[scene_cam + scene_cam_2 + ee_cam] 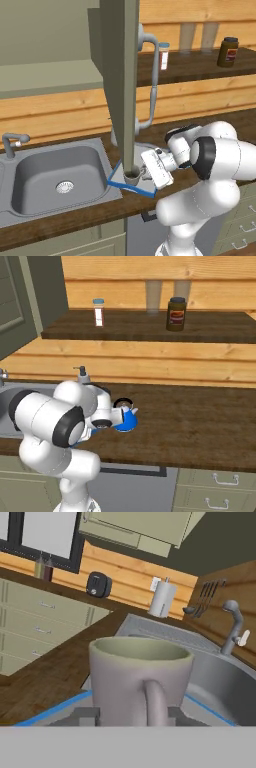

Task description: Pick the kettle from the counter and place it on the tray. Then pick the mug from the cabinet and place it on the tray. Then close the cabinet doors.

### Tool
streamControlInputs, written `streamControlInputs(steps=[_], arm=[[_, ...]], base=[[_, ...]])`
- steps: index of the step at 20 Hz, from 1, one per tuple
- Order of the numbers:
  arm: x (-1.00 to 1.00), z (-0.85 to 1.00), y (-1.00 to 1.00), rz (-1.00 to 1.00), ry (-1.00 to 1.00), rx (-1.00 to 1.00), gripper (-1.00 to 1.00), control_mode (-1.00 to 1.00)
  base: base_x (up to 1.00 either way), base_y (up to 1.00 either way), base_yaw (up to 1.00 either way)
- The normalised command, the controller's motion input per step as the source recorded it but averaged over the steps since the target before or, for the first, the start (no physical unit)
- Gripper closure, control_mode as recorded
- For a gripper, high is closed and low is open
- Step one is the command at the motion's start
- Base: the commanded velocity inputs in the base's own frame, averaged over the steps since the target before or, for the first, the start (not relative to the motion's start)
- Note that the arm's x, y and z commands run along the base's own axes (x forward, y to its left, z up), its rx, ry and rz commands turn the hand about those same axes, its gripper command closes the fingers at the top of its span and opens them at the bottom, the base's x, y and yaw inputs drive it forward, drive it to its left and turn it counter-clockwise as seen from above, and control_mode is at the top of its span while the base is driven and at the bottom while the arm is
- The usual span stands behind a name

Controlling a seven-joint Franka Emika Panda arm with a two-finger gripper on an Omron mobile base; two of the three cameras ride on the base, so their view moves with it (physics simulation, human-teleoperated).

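- Mug first: in the left base view the plain grey-beige mug [132,176] sits low in the middle of the frame, on the flat light grey tray with the thin blue rim [116,180], partly hidden behind the edge of a tall olive-green cabinet door [121,85] that runs down from the top. The white arm's gripper [144,173] is right beside the mug, on its right. The tray lies on the dark brown wood-grain counter [90,212], just right of the grey steel sink [55,175].
- Right base view: the small bright blue cone-shaped kettle [126,421] is left of centre, tucked just behind the arm's wrist, with the counter [190,421] stretching off to the right. A dark jar [175,314] and a small white bottle [99,312] stand on the wooden shelf up top.
- Hand view: the mug [140,679] sits dead centre, handle facing the camera, standing upright on the tray [47,717]. The finger tips [85,714] flank its base, but honestly I can't tell whether they're squeezing it or have let go.
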Motion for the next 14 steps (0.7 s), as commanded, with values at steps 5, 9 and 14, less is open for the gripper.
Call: streamControlInputs(steps=[5,9,14], arm=[[-0.03,0.00,-0.03,-0.01,0.00,0.00,-1.00,-1.00],[0.00,0.09,-0.07,-0.03,0.00,0.00,-1.00,-1.00],[0.00,0.24,-0.06,-0.07,0.00,0.00,-1.00,-1.00]], base=[[0.00,0.00,0.00],[0.00,0.00,0.00],[0.00,0.00,0.00]])
